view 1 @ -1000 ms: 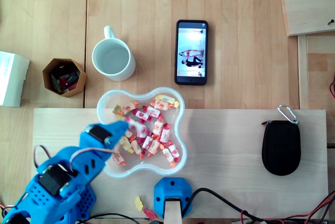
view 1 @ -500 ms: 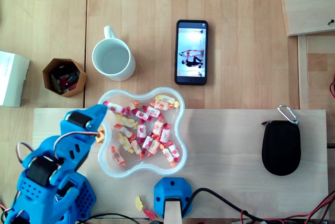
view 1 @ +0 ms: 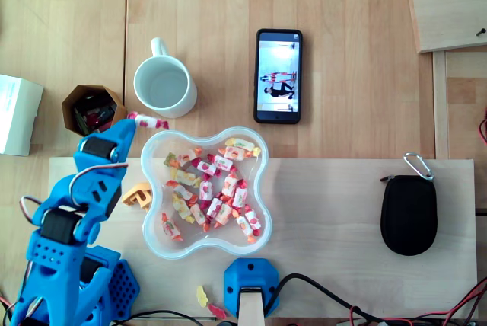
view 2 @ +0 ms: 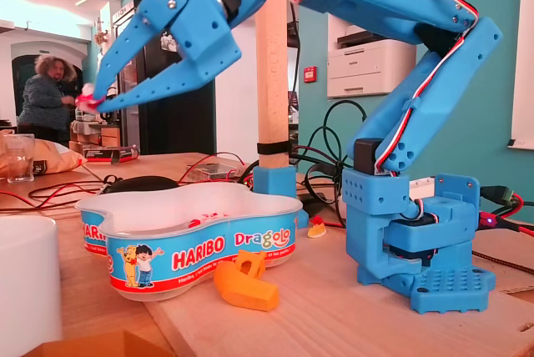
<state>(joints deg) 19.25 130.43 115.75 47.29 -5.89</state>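
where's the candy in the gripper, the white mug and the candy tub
wrapped candy (view 1: 149, 121), overhead view, middle of its wrapper
white mug (view 1: 161, 86), overhead view, inside bottom
candy tub (view 2: 198, 248), fixed view, printed side wall

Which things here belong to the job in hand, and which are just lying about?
In hand: tool, shut on a wrapped candy; candy tub; perhaps the nearby mug.
Lying about: phone, black pouch, orange piece, white box.
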